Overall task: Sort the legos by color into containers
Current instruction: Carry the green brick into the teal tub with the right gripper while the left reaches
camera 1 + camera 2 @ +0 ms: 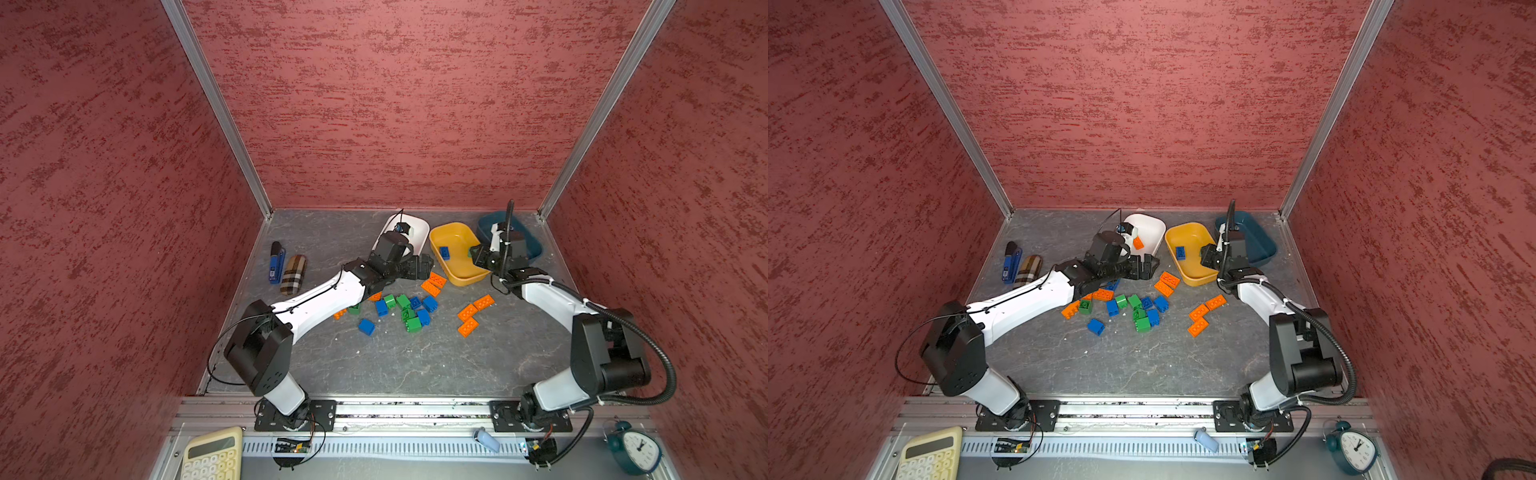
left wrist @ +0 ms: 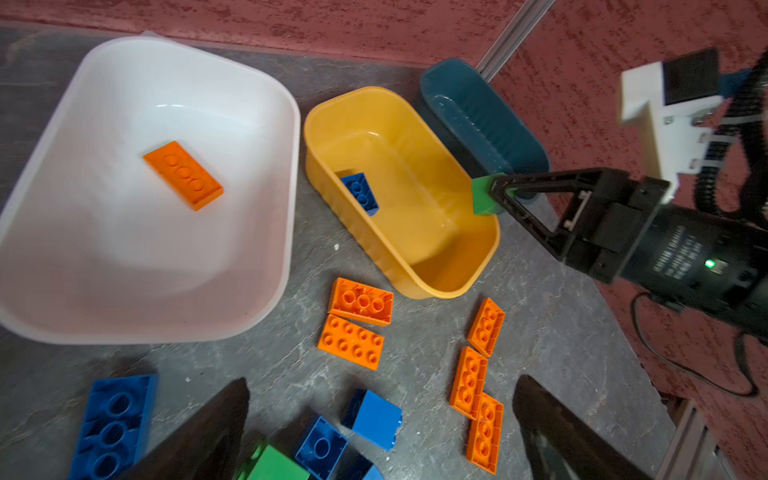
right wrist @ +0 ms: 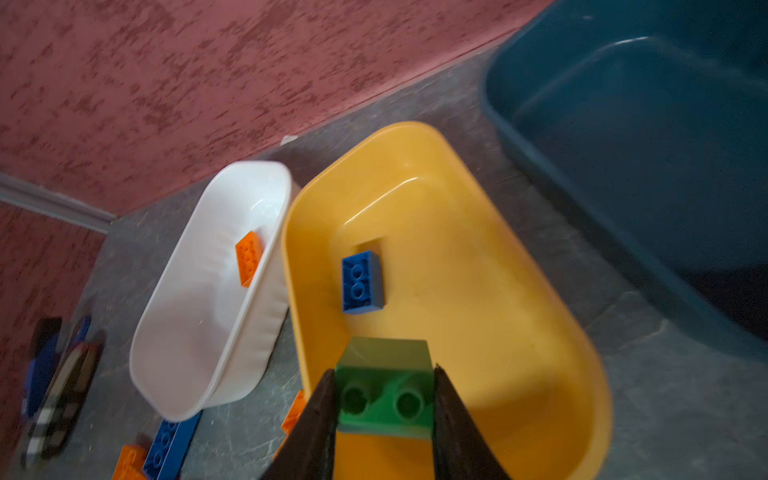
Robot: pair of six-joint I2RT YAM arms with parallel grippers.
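Closest to my right wrist lens is a green brick [image 3: 384, 395]: chunky, two round studs turned toward me, its flanks squeezed between the right jaws, which are closed down to the brick's width. It hangs above one end of the yellow tub [image 3: 498, 311], clear of the tub's floor. Deeper in that tub lies a blue brick [image 3: 360, 282], short and thick, with two rings showing on its upper face.

In both top views I see the three tubs in a row along the back of the desk [image 1: 395, 365]. The white tub [image 2: 104, 249] is on the left and almost touches the yellow one in the middle. The teal tub [image 2: 478, 120] is on the right, partly hidden by the right arm. An orange brick [image 2: 183, 174], flat and oblong with three rings in a row on top, lies on the white tub's floor.

From the left wrist I see the left jaws spread as wide as they go with nothing between them. They hover above the desk at the edge of the loose pile [image 1: 403, 309], a huddle of thick blue and green bricks in the middle of the desk. An orange pair [image 2: 357, 324] lies side by side just in front of the yellow tub, one studs up and one flipped. Three more orange flats [image 1: 471, 316] lie together farther right, well apart from the pile.
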